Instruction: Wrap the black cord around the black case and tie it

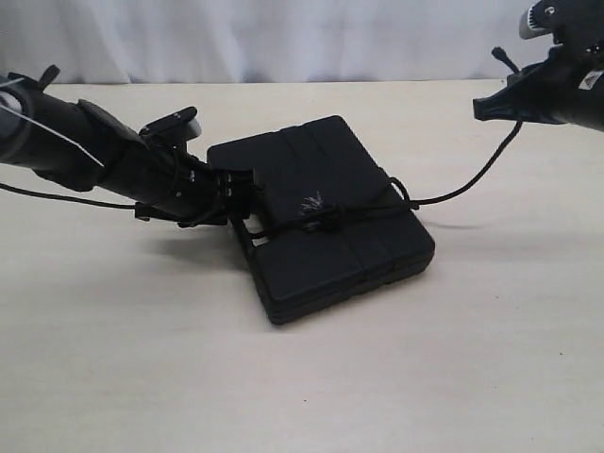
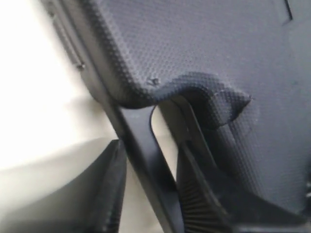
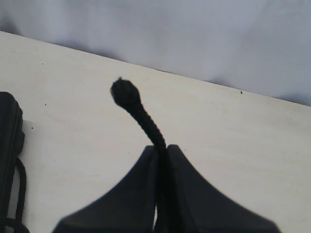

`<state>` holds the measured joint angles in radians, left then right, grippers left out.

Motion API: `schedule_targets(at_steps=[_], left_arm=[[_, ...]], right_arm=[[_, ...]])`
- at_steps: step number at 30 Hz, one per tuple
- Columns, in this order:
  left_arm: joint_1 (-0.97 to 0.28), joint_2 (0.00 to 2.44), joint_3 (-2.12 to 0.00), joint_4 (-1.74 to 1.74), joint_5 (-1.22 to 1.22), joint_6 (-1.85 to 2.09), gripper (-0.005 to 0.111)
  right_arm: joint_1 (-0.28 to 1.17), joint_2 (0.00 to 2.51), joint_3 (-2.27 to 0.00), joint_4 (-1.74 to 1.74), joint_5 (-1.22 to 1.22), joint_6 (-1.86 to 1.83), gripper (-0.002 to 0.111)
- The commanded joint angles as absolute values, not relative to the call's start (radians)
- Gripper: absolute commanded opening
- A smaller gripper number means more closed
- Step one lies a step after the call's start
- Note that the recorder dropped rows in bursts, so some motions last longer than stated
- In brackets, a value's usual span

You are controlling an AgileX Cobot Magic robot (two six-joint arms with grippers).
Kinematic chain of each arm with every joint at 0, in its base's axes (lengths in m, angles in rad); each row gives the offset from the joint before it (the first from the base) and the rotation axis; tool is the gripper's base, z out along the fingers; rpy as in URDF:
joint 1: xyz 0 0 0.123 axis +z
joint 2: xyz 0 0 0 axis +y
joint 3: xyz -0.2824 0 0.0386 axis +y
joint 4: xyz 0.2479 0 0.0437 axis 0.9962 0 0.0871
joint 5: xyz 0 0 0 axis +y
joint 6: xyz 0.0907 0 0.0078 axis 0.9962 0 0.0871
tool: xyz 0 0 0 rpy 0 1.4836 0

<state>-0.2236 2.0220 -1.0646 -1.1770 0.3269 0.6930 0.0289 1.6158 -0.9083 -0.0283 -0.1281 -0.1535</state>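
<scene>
The black case (image 1: 311, 160) lies flat at the middle of the table. The black cord (image 1: 462, 187) is wrapped across its face, with a frayed knot (image 1: 319, 215) on top. From the case's right edge the cord rises to my right gripper (image 1: 491, 109), held above the table at the far right. That gripper (image 3: 163, 148) is shut on the cord (image 3: 141, 116), and a short end with a knobbed tip sticks out past the fingers. My left gripper (image 1: 247, 189) is at the case's left edge. Its jaws (image 2: 150, 145) clamp the handle bar of the case (image 2: 194, 43).
The pale table (image 1: 142, 359) runs back to a white cloth backdrop (image 1: 283, 38). A thin smooth arm wire (image 1: 57, 196) trails under the left arm. In the right wrist view the case's edge (image 3: 9, 131) shows at the side, with a bit of cord beside it.
</scene>
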Motion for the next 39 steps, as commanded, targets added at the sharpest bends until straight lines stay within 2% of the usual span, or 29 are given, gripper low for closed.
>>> schedule_targets(at_steps=[1,3,7,10,16,21,25,26,28,33,39], left_arm=[[-0.167,1.976,-1.061,-1.083,0.322,0.71,0.0],[-0.092,1.886,-1.061,-1.0,0.405,0.71,0.0],[0.029,1.86,-1.058,-0.876,0.533,0.698,0.0],[0.072,1.877,-1.016,-0.82,0.5,0.698,0.0],[0.156,1.877,-0.945,-0.84,0.395,0.679,0.0],[0.15,1.877,-0.945,-0.882,0.36,0.679,0.0],[0.15,1.877,-0.943,-0.938,0.348,0.679,0.0],[0.15,1.877,-0.943,-0.938,0.348,0.679,0.0],[0.15,1.877,-0.943,-0.938,0.356,0.683,0.0],[0.15,1.877,-0.943,-0.963,0.338,0.71,0.0],[0.15,1.877,-0.943,-0.963,0.32,0.71,0.0]], right_arm=[[-0.026,1.62,-0.915,0.037,-0.096,-0.119,0.004],[-0.125,1.625,-0.915,0.058,-0.057,-0.108,0.004],[-0.165,1.626,-0.915,0.115,-0.053,-0.116,0.004],[-0.174,1.633,-0.915,0.115,-0.007,-0.183,0.004],[-0.306,1.747,-0.912,0.172,0.084,-0.115,0.004],[-0.299,1.79,-0.912,0.167,0.107,-0.118,0.006],[-0.299,1.8,-0.912,0.142,0.144,-0.119,0.028],[-0.299,1.798,-0.914,0.183,0.14,-0.117,0.038],[-0.299,1.791,-0.914,0.222,0.156,-0.119,0.042],[-0.247,1.731,-0.933,0.2,0.204,-0.224,0.043],[-0.046,1.681,-1.086,0.2,0.438,-0.483,0.043]])
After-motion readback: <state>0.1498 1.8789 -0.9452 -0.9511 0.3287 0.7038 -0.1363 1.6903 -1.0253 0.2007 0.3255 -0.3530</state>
